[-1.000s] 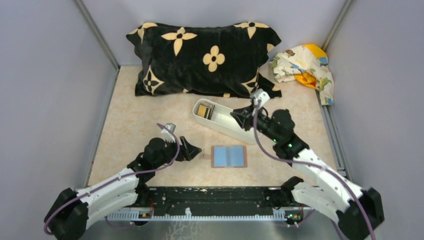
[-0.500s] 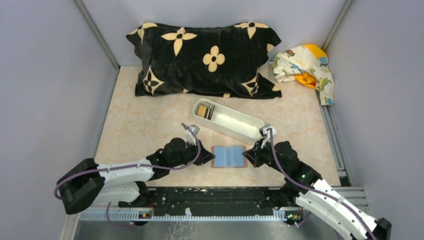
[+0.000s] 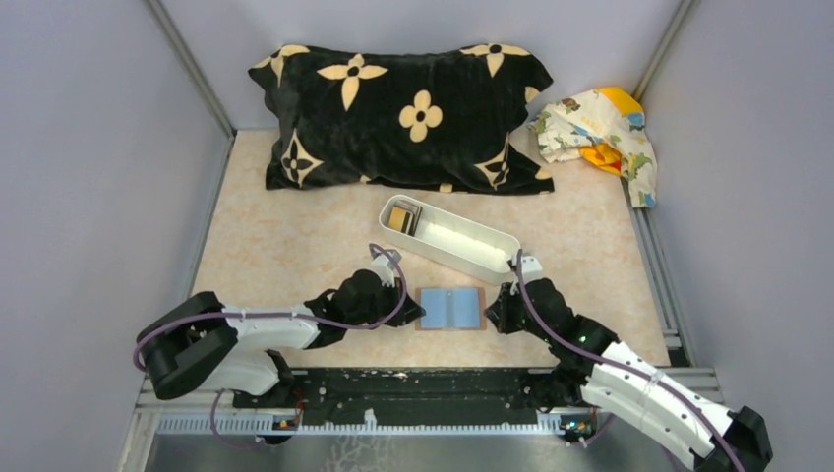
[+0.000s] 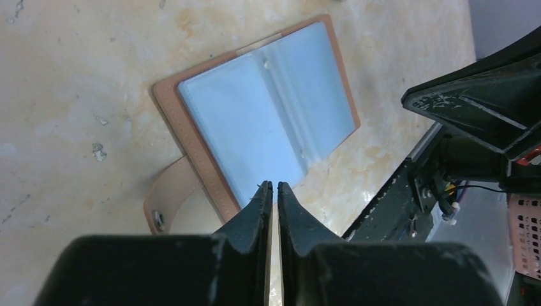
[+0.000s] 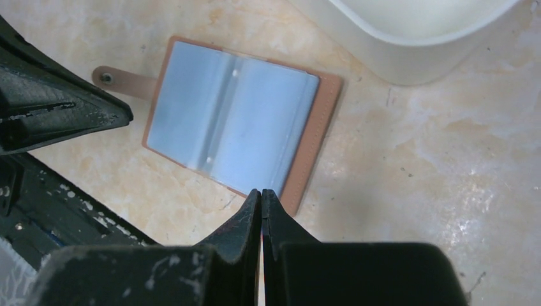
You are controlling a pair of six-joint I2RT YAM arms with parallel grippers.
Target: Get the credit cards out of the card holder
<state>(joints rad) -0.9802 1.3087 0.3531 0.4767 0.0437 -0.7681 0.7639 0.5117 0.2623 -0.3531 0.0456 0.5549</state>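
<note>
Apparently emptied, the card holder (image 3: 450, 308) lay open between the left gripper (image 3: 417, 313) and right gripper (image 3: 494, 313), both pinched shut on nothing, the credit cards (image 3: 400, 217) already stacked in the white tray (image 3: 464, 241).

Wallet (image 3: 450, 308): open flat, blue side up, between both grippers.
Left gripper (image 3: 413, 311): at wallet's left edge.
Right gripper (image 3: 495, 313): at wallet's right edge.
Tray (image 3: 447, 254): just behind wallet, slanted.
Cards (image 3: 401, 217): in tray's far-left end.
Pillow (image 3: 403, 113): along back wall.
Cloth (image 3: 600, 128): crumpled, back right corner.
</note>
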